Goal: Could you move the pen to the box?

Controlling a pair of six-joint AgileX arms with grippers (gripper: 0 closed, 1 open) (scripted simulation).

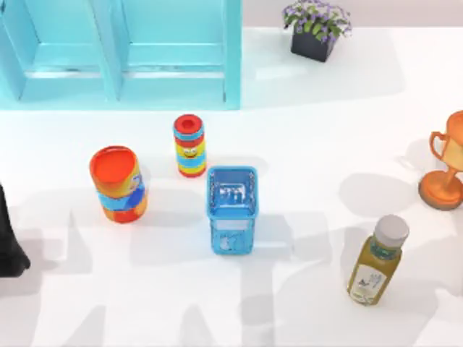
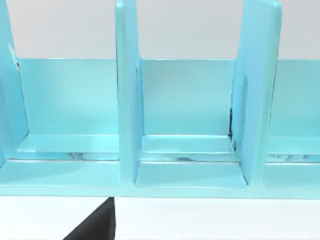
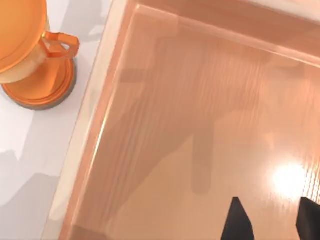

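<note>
Here, the right gripper [image 3: 270, 225] hangs over the peach box [image 3: 165, 125], fingers spread, gripping nothing.
The cyan shelf [image 1: 119, 50] stands far left. The blue basket [image 1: 232, 210] is central, with the orange can [image 1: 118, 184] and striped can [image 1: 189, 144] to its left and the bottle [image 1: 376, 260] near right. The trophy [image 1: 445, 170] is just beside the box. The left arm [image 1: 9, 242] is parked at the left edge. Where the pen is, I cannot tell.

On the worktop [image 1: 304, 144] a basket [image 1: 232, 210] stands mid-table, a can [image 1: 189, 144] just behind it to the left and a tub [image 1: 118, 183] further left. A shelf [image 1: 119, 50] sits back left, a plant [image 1: 316, 29] back right, a bottle [image 1: 377, 260] front right, a trophy [image 1: 447, 170] behind it at the right edge.
</note>
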